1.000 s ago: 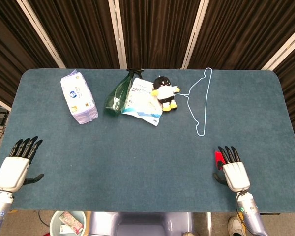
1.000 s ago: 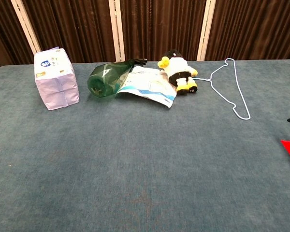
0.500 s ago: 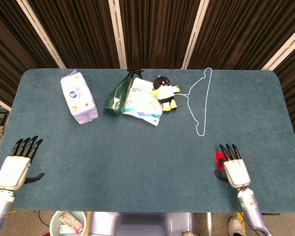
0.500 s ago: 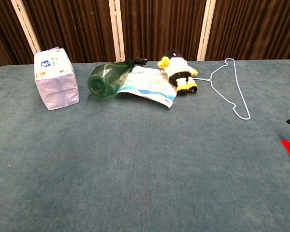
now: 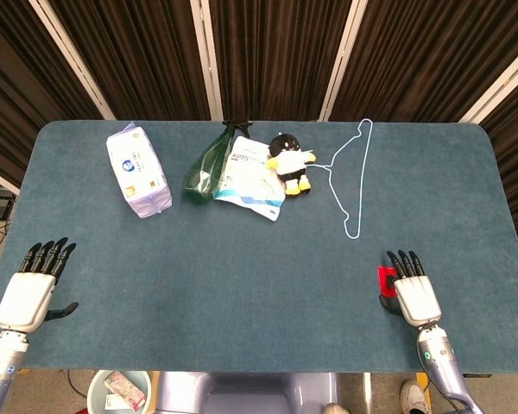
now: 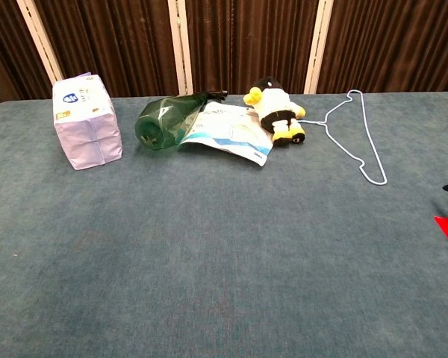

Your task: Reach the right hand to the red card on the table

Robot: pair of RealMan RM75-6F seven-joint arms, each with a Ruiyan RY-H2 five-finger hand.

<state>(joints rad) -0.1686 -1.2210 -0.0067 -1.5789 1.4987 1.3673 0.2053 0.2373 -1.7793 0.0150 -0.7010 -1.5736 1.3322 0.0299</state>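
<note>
Since earlier frame, right hand (image 5: 414, 295) slid slightly forward and right, fingers straight, holding nothing. Red card (image 5: 384, 278) beside fingers, seemingly partly under thumb. Risk: retreat drags card off table (image 5: 242, 259) edge.

Red card (image 5: 384, 278) flat beside right hand (image 5: 414, 293)

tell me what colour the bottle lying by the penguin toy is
Dark green bottle, clearest in the chest view.

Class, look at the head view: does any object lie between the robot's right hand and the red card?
Nothing visible does. The right hand sits directly beside the small flat red card, its fingers alongside the card's right edge on the blue table.
</note>
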